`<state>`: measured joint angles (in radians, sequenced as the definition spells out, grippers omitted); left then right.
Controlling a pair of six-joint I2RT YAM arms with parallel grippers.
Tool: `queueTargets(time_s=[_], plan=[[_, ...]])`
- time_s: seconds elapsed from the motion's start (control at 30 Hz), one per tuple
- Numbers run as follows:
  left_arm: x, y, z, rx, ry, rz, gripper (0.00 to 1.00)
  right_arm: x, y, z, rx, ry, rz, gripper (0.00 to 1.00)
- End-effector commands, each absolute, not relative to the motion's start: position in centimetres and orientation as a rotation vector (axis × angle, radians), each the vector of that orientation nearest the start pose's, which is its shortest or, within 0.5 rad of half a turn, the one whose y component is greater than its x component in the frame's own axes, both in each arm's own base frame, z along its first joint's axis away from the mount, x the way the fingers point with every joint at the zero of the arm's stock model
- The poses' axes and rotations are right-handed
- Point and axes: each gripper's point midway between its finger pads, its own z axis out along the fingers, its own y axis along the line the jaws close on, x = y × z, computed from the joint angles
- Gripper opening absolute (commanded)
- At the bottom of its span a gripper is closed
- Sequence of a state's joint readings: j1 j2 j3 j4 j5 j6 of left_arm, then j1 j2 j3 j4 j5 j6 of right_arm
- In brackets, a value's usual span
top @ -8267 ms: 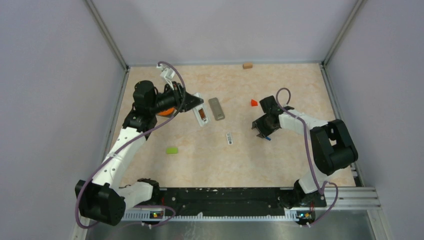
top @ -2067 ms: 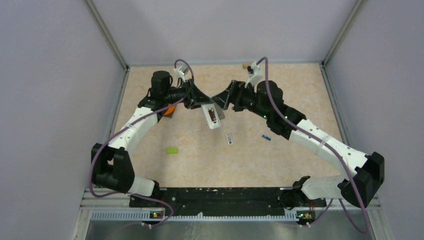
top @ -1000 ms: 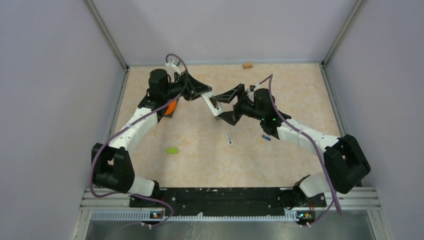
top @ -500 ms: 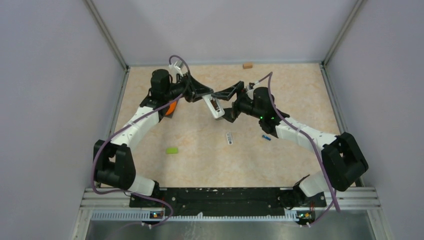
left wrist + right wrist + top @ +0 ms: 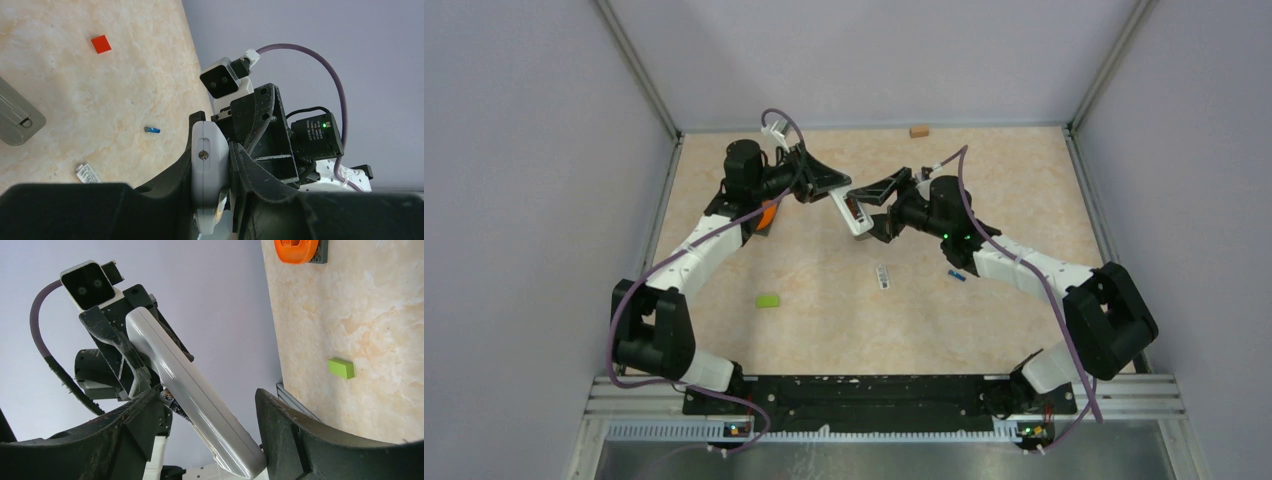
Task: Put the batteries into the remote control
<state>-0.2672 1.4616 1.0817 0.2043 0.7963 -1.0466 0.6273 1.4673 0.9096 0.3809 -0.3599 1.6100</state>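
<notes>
— Holding the remote, is it?
— Yes, the left claw is clenched on one end, with the remote tilted above the table.
— And the right claw?
— Released. Its fingers are spread wide, one on each side of the remote's other end. Whether either touches, I cannot tell.
— Batteries?
— One blue battery lies on the table near the right arm, well apart from the remote. Others I cannot make out.
</notes>
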Motion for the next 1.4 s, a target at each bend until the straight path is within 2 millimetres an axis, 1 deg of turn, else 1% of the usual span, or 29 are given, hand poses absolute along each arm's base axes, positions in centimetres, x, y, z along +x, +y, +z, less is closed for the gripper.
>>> queueTargets(time_s=[0.0, 0.1, 0.17, 0.23, 0.3, 0.43, 0.5, 0.57, 0.7, 0.77, 0.83, 0.87, 0.9, 0.97, 1.03, 1.1, 1.13, 1.17, 1.23, 1.3, 1.37], plan=[[34.0, -25.4, 30.8, -0.006, 1.922, -1.615, 0.00, 30.4, 35.6, 28.5, 0.681, 1.965, 1.928, 0.70], [34.0, -25.5, 30.9, -0.003, 1.916, -1.616, 0.00, 30.3, 35.6, 28.1, 0.691, 1.974, 1.932, 0.66], [34.0, -25.5, 31.2, -0.012, 1.908, -1.627, 0.00, 30.2, 35.6, 27.9, 0.692, 1.980, 1.933, 0.60], [34.1, -25.5, 31.8, -0.025, 1.893, -1.644, 0.00, 30.1, 35.6, 27.6, 0.702, 1.985, 1.940, 0.53], [34.2, -25.6, 32.4, -0.026, 1.877, -1.653, 0.00, 30.1, 35.5, 27.4, 0.716, 1.986, 1.940, 0.47], [34.1, -25.6, 32.7, -0.034, 1.883, -1.656, 0.00, 30.1, 35.5, 27.3, 0.702, 1.994, 1.925, 0.40], [34.1, -25.5, 32.7, -0.035, 1.894, -1.651, 0.00, 30.1, 35.5, 27.2, 0.686, 1.995, 1.916, 0.39], [34.0, -25.4, 32.6, -0.031, 1.900, -1.637, 0.00, 30.2, 35.5, 27.4, 0.645, 1.990, 1.895, 0.43], [34.1, -25.1, 32.0, -0.011, 1.918, -1.600, 0.00, 30.1, 35.5, 28.9, 0.486, 1.970, 1.838, 0.66], [34.1, -25.0, 31.8, 0.007, 1.921, -1.585, 0.00, 30.1, 35.2, 29.4, 0.421, 1.969, 1.788, 0.76], [34.0, -24.8, 31.5, 0.035, 1.922, -1.567, 0.00, 30.2, 34.4, 29.9, 0.366, 1.955, 1.734, 0.80], [34.0, -24.7, 31.4, 0.053, 1.921, -1.553, 0.00, 30.2, 34.0, 30.5, 0.325, 1.929, 1.709, 0.81], [33.9, -24.6, 31.3, 0.069, 1.920, -1.543, 0.00, 30.2, 33.6, 30.9, 0.288, 1.912, 1.667, 0.83], [33.6, -24.4, 31.5, 0.123, 1.904, -1.521, 0.00, 30.3, 32.1, 31.7, 0.210, 1.874, 1.521, 0.84], [33.2, -24.1, 31.8, 0.172, 1.879, -1.485, 0.00, 30.6, 30.2, 31.7, 0.163, 1.868, 1.358, 0.83], [32.9, -23.8, 32.1, 0.220, 1.857, -1.452, 0.00, 30.9, 28.0, 30.7, 0.119, 1.876, 1.176, 0.81], [32.8, -23.6, 32.3, 0.240, 1.846, -1.438, 0.00, 30.7, 27.2, 30.7, 0.047, 1.855, 1.116, 0.78], [32.5, -23.5, 32.5, 0.262, 1.833, -1.430, 0.00, 30.4, 26.8, 30.7, -0.078, 1.821, 1.049, 0.75], [32.0, -23.3, 33.1, 0.306, 1.802, -1.414, 0.00, 29.7, 25.7, 29.6, -0.269, 1.804, 0.906, 0.73], [31.2, -23.1, 33.9, 0.365, 1.756, -1.401, 0.00, 29.6, 24.4, 27.2, -0.430, 1.851, 0.738, 0.71], [30.5, -23.0, 34.9, 0.417, 1.705, -1.379, 0.00, 29.6, 23.0, 24.8, -0.542, 1.935, 0.586, 0.71]])
